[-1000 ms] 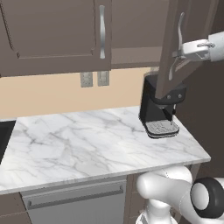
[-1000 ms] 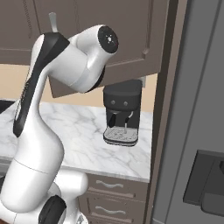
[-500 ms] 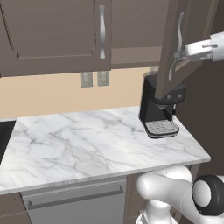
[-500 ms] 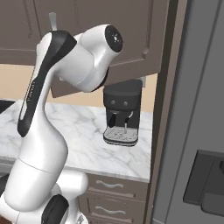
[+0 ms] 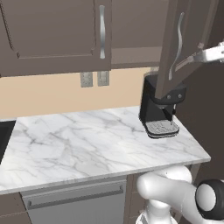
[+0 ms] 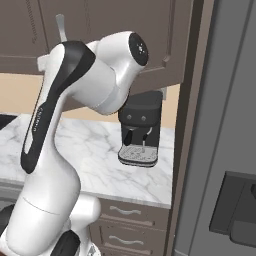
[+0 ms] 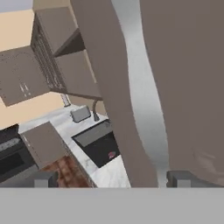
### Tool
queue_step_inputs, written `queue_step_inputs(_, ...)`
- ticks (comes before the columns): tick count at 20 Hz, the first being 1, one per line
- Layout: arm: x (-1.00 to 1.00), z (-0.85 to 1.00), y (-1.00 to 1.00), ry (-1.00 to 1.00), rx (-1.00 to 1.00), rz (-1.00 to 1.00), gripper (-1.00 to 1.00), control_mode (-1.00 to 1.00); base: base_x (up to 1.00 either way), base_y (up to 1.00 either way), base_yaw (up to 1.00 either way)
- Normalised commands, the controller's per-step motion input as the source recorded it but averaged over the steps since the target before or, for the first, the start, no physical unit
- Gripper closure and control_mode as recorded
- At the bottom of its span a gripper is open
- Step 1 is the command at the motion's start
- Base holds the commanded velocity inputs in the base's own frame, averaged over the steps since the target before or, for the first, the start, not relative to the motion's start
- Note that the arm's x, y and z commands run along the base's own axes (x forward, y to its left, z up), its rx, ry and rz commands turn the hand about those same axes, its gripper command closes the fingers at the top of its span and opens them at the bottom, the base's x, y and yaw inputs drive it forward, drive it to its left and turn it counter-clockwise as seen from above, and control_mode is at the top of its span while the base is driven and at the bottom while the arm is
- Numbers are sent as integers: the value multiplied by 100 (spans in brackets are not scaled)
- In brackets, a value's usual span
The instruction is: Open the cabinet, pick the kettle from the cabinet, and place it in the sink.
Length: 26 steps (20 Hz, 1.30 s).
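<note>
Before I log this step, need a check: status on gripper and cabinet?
Gripper open at the door handle. Cabinet right door swung out. Coffee machine below it.

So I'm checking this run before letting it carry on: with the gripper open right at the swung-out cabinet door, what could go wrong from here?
1. The open gripper sits very close to the door handle; pulling back carelessly could snag it and swing the cabinet door.
2. The coffee machine stands right under that door, so a low arm path might knock it.
3. The sink lies far along the counter, so carrying the kettle there looks long.
</note>
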Motion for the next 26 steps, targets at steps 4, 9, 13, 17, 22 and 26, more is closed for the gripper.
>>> queue_step_inputs(4, -92, 0, 10, -16, 0, 5, -100, -100, 0, 0, 0)
queue_step_inputs(9, -87, 0, 47, -13, -5, 3, -100, -100, 0, 0, 0)
queue_step_inputs(13, -90, 0, 47, -15, -14, 4, -100, -100, 0, 0, 0)
queue_step_inputs(17, -80, 0, 54, -12, -21, 0, -100, -100, 0, 0, 0)
queue_step_inputs(22, -60, 0, 56, -10, -29, -2, -100, -100, 0, 0, 0)
queue_step_inputs(26, -35, 0, 61, -9, -32, -11, -100, -100, 0, 0, 0)
